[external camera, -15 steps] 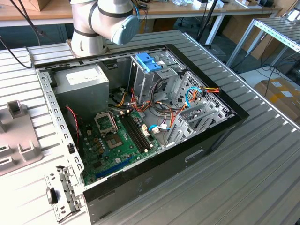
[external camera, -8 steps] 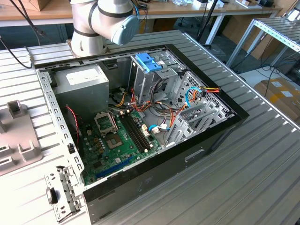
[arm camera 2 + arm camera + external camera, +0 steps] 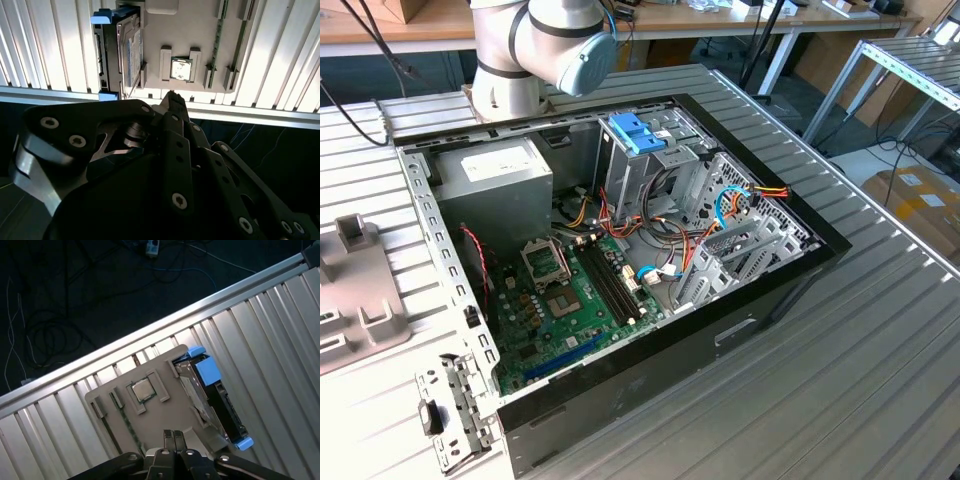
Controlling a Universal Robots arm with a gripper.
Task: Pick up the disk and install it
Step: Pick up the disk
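in both wrist views the disk [image 3: 216, 401] [image 3: 122, 50] has a dark body and silvery face framed in bright blue, the fixture plate [image 3: 175, 410] [image 3: 200, 30] is pale grey-beige, the processor chip [image 3: 142, 389] [image 3: 181, 68] silver, the table [image 3: 280, 325] [image 3: 45, 45] ribbed in silver stripes, and the gripper [image 3: 173, 434] [image 3: 172, 97] matt black with bright screw heads. in the exterior view the computer case [image 3: 720, 330] is black outside and bare grey metal inside, with a green motherboard [image 3: 560, 300], a grey power supply [image 3: 505, 190] bearing a white label, a paler blue bracket [image 3: 635, 132] and red, orange, yellow and blue cables [image 3: 750, 195]. the robot arm [image 3: 535, 40] is light grey with a blue-grey cap.
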